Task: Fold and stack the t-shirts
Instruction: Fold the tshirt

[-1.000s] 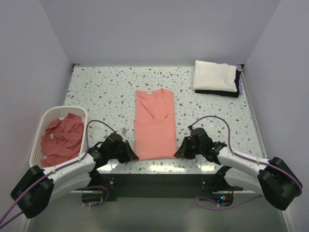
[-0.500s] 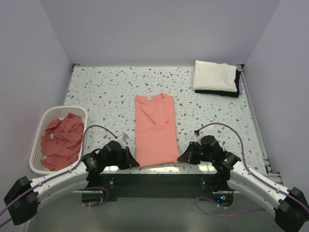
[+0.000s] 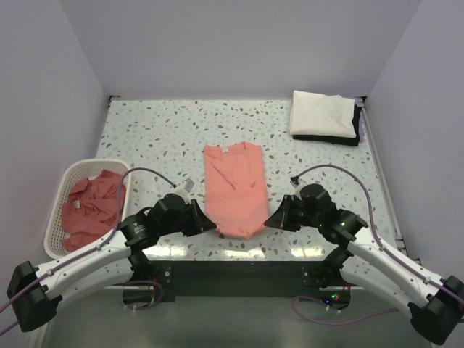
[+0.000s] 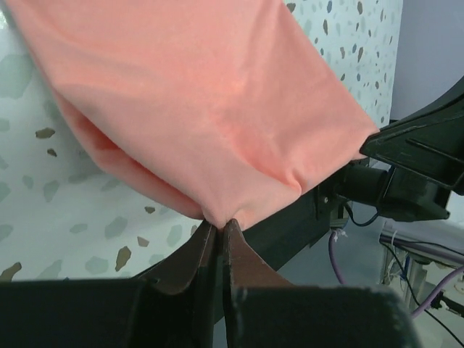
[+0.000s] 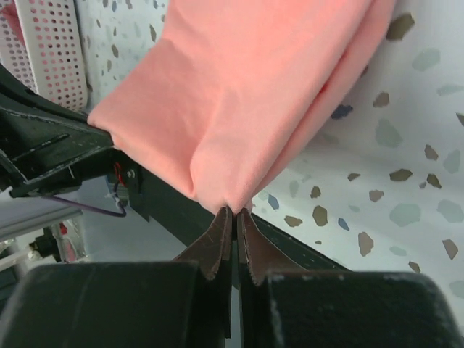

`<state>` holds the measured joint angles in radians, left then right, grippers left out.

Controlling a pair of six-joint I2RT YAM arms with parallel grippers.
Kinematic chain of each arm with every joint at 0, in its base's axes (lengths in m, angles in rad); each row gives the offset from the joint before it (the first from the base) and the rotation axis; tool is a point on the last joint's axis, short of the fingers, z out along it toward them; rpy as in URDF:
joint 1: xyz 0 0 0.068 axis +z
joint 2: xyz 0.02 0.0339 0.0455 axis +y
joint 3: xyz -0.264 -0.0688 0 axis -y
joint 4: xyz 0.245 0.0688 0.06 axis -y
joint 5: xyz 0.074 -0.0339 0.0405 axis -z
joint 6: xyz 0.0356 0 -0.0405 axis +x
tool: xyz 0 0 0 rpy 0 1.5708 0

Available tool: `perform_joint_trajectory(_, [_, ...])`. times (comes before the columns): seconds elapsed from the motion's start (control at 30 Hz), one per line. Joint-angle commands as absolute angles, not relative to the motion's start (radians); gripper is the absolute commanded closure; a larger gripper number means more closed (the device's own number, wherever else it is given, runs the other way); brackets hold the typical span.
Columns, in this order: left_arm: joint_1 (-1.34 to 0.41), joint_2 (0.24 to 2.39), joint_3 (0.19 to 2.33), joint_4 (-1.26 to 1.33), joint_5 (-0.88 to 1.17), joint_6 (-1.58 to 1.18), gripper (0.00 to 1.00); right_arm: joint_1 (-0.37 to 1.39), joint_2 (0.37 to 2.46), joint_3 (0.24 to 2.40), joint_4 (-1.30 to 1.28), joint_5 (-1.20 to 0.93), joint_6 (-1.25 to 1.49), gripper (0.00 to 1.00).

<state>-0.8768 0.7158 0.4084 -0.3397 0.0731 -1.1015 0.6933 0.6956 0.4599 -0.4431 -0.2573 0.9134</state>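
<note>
Both tools hold the near hem of the salmon-pink short-sleeved t-shirt of thin cloth point(image 3: 233, 185), the left tool point(image 3: 209, 225) and right tool point(image 3: 270, 222) each clamped on one corner. It lies on the speckled terrazzo desk point(image 3: 145, 138), long axis pointing straight away, collar farthest; the fold likely goes forward.

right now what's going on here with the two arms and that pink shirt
The two arms are partway through folding a salmon-pink t-shirt lying lengthwise on the speckled table. The left arm's fingers are shut on one near hem corner and the right arm's fingers on the other, holding that end raised off the table. More pink shirts lie crumpled in the white basket at the left. A folded white cloth sits at the far right corner.
</note>
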Motion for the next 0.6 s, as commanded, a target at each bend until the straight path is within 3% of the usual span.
perform_joint_trajectory(0.0, [-0.848,0.768,0.511,-0.333,0.047,-1.051,1.00,0.690,0.797,0.613,-0.465,-0.187,0.856,1.00])
perform_joint_trajectory(0.13, [-0.688,0.837,0.577,-0.304,0.181,-0.983,1.00,0.649,0.917,0.727,-0.433,-0.192,0.825,1.00])
perform_joint_trajectory(0.57, [-0.417,1.268,0.961,-0.239,0.343,-0.861,1.00,0.388,1.374,1.141,-0.290,-0.374,0.762,1.00])
